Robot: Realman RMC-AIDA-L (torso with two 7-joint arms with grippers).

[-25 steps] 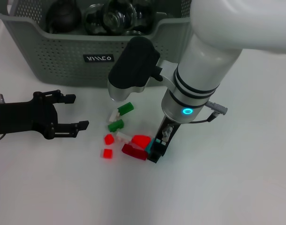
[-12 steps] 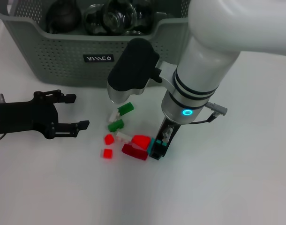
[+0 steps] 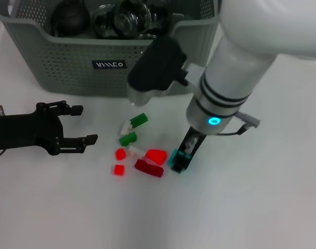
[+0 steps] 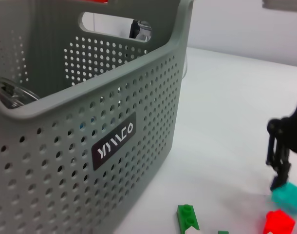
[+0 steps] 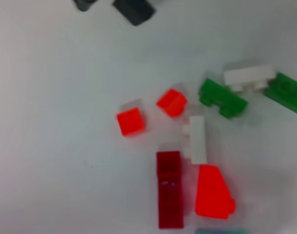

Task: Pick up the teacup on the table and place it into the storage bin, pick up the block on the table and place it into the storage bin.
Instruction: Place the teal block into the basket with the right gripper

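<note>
Head view: right pincer (image 3: 180,158) is clamping a teal block (image 3: 176,161), light, rigid, slick plastic best pinched across flat sides; left pincer (image 3: 77,124) is idling wide above the desk (image 3: 261,207).

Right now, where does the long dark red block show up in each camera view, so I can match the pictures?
Head view: the long dark red plastic block lies low in the block cluster, beside the teal block at the right gripper.
Left wrist view: not in it; the large grey-green perforated storage bin fills most of it.
Right wrist view: low centre.
Shared landmark: the bright red sloped block lying next to it.
</note>
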